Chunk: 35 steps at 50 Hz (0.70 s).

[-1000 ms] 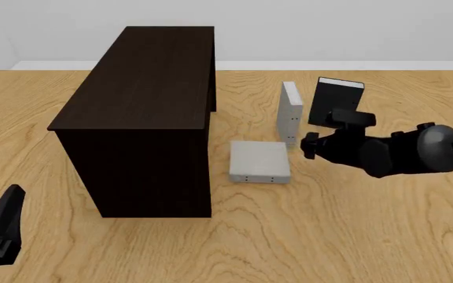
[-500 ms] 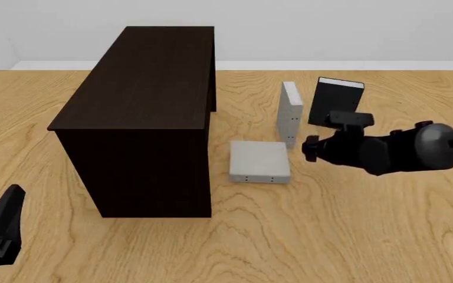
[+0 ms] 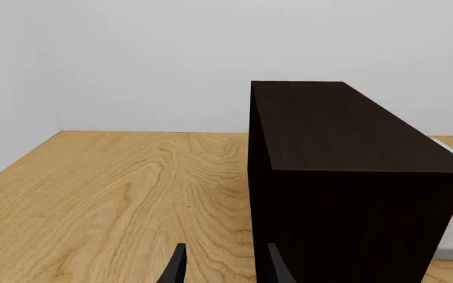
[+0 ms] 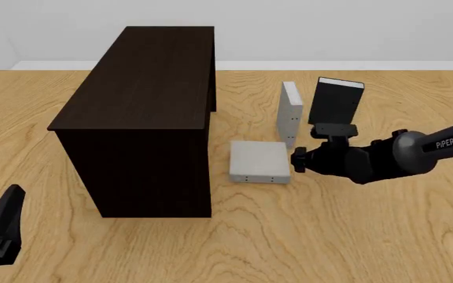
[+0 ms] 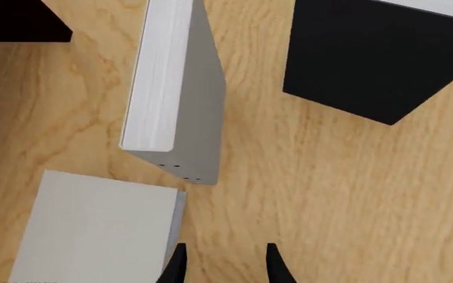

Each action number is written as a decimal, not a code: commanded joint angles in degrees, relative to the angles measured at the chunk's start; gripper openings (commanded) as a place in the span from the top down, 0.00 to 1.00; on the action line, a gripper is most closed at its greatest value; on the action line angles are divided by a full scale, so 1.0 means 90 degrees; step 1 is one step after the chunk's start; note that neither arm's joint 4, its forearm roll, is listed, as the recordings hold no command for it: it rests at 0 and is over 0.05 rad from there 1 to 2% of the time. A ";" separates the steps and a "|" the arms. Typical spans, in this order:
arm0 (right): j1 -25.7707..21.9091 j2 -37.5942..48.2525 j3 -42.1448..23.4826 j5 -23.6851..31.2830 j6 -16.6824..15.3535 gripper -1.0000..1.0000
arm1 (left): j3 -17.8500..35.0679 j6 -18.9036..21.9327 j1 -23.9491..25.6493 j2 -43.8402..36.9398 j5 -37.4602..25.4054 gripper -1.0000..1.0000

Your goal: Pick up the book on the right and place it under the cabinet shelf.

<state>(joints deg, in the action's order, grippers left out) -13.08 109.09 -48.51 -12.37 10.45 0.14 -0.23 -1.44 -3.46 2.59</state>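
Note:
The light-grey book (image 4: 291, 112) stands on edge right of the dark cabinet (image 4: 140, 76). It shows white pages and spine dots in the right wrist view (image 5: 199, 88). My right gripper (image 4: 294, 160) is open and empty. It hovers low just in front of that book's near end, beside the right edge of a second grey book (image 4: 259, 160) that lies flat. In the right wrist view the gripper (image 5: 222, 268) has its fingers apart over bare wood by the flat book (image 5: 92, 227). My left gripper (image 4: 6, 209) is open and empty at the front left corner.
A black book (image 4: 335, 103) with white page edges stands behind my right arm, also in the right wrist view (image 5: 376, 53). The cabinet (image 3: 344, 130) fills the right of the left wrist view, with the left gripper (image 3: 222, 268) open near it. A white wall backs the table.
My right gripper has moved left and toward the table's front, from beside the standing grey book to the flat grey book's right edge. The left arm has not moved.

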 commanded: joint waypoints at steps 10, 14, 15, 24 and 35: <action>-0.0509 0.0294 -0.0138 -0.0049 0.0136 0.00 | 0.0000 0.0000 0.0000 0.0000 0.0000 0.00; -0.0593 0.0276 -0.0174 -0.0029 0.0124 0.00 | 0.0000 0.0000 0.0000 0.0000 0.0000 0.00; -0.0649 0.0256 -0.0165 -0.0038 0.0170 0.00 | 0.0000 0.0000 0.0000 0.0000 0.0000 0.00; -0.0864 0.0192 -0.0226 0.0000 0.0210 0.00 | 0.0000 0.0000 0.0000 0.0000 0.0000 0.00; -0.1144 0.0152 -0.0316 0.0077 0.0278 0.00 | 0.0000 0.0000 0.0000 0.0000 0.0000 0.00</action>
<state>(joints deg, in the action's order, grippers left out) -20.03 110.49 -50.35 -11.97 8.46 0.14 -0.23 -1.44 -3.46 2.59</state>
